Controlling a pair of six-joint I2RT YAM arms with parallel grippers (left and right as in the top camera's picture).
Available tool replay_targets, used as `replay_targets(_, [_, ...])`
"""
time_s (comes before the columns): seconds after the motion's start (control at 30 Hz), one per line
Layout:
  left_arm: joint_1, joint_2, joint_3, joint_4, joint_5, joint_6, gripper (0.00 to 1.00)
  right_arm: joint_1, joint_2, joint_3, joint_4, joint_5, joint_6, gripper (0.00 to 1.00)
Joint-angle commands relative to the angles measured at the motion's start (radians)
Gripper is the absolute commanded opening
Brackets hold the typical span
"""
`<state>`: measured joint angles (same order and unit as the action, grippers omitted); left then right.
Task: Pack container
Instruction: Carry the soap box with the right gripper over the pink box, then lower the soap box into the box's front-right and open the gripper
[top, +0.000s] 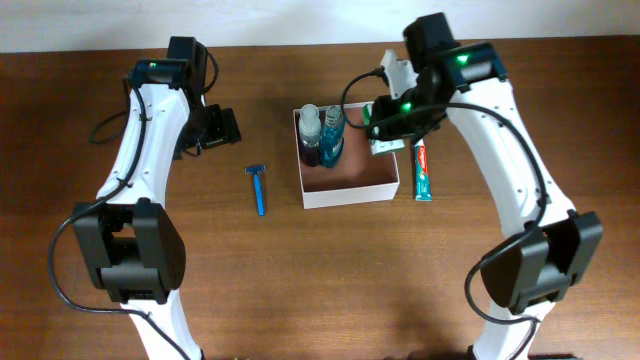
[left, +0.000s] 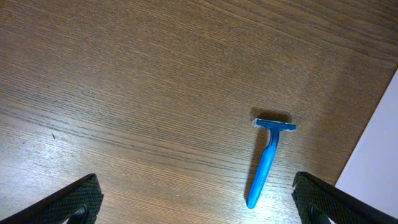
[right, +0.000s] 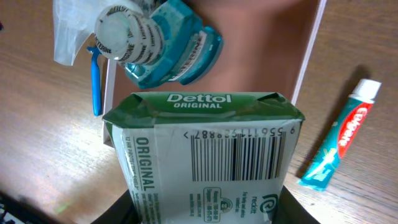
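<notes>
Carton sits pinched in my right jaws, over the edge of the container, whose open inside lies beyond their tips with a bottle standing in it. My left jaws are spread wide over the tabletop; the razor lies ahead of them, nearer the right finger.

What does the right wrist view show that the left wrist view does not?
Only the right wrist: a green-and-white carton held in the right gripper, a blue bottle, a toothpaste tube and the container's pinkish inside. Only the left wrist: the open left gripper over bare table. Both: the blue razor, the container's white wall and the wood table.
</notes>
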<state>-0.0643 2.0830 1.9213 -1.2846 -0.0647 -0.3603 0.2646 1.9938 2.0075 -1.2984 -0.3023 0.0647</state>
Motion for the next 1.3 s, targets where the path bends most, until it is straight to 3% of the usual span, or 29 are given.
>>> replay_targets(0.0, [0.000,-0.014,-0.002,0.002,-0.011,-0.006,0.99,0.016,0.027,0.011,0.013,0.072,0.089,0.37])
replay_targets(0.9, [0.000,-0.014,-0.002,0.002,-0.011,-0.006,0.99,0.045,0.232,0.011,0.084,0.079,0.132,0.42])
replay_targets(1.27, [0.000,-0.014,-0.002,0.002,-0.011,-0.006,0.99,0.043,0.237,0.011,0.087,0.105,0.132,0.59])
